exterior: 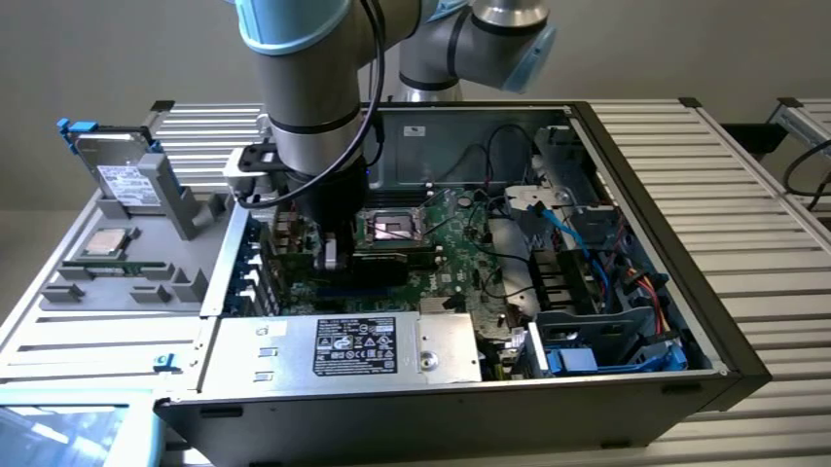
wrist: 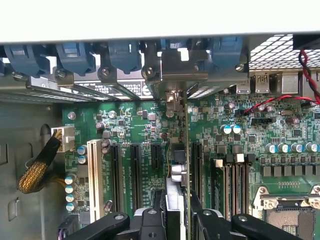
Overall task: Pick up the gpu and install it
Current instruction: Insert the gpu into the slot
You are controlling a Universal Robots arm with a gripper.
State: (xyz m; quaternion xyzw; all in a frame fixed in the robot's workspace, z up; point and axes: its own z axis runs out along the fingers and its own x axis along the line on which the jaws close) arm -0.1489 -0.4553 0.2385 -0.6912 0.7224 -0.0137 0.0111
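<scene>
Inside the open case [exterior: 727, 360], the arm [exterior: 311, 88] reaches down over the motherboard [wrist: 135, 130], near the case's rear wall. Its gripper [wrist: 177, 217] is clamped on the gpu [wrist: 176, 170], held on edge, apparently so the card's lower edge can meet one of the long black slots [wrist: 135, 175]; four such slots show beside a single white one [wrist: 93, 175]. The bracket end faces the blue rear latches [wrist: 75, 56], of which about five can be counted.
</scene>
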